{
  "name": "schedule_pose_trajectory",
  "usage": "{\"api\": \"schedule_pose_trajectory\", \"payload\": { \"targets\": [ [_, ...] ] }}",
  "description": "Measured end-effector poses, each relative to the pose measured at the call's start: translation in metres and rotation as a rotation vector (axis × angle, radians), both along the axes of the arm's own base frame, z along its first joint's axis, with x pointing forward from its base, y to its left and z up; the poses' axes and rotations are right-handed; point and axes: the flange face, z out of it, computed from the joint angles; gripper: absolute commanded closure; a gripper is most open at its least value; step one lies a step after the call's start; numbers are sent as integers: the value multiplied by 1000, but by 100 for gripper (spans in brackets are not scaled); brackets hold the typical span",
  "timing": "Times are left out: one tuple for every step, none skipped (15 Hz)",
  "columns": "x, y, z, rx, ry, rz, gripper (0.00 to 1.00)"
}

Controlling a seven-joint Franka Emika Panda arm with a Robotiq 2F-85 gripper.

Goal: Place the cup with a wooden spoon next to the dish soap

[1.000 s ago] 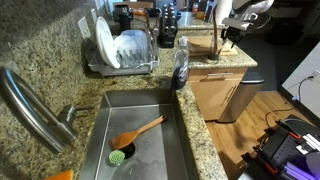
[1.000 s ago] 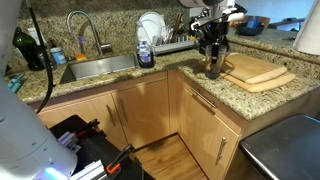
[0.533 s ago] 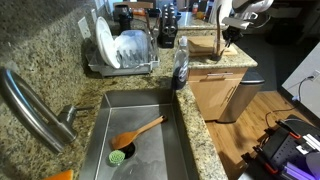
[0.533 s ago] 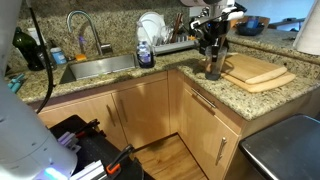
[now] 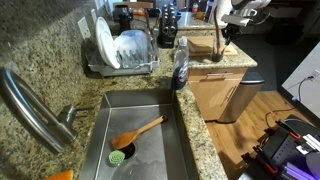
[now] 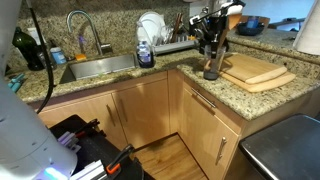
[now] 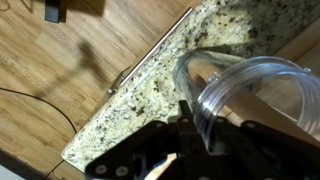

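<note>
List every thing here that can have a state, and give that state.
cup: upright, spoon inside, under the gripper
wooden spoon: standing in the cup
dish soap: upright beside the sink
gripper: at the cup; shut
brush: lying in the sink
dish rack: holding plates
faucet: no water running

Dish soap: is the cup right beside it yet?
No, the cup is over by the cutting boards, well apart from the dish soap.

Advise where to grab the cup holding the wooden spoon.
Probably the rim wall of the cup, tool coming from above, one finger inside. It stands upright and tall, and the wooden spoon sits in it, so pinch the side away from it.
</note>
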Motion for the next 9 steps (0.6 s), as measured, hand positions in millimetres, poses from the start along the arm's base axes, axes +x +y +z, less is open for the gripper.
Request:
{"api": "schedule_pose_trajectory", "payload": {
  "targets": [
    [5,9,11,3,-10,22,97],
    [9,20,27,6,-28,52,97],
    [13,35,46,9,-53,87,97],
    [15,51,67,12,-82,122,97],
    [15,70,88,22,-98,156,88],
    [15,80,101,25,-107,166,88],
    [15,84,103,24,-110,167,88],
    [15,82,98,25,-102,165,88],
    [16,77,89,25,-92,157,88]
  ]
}}
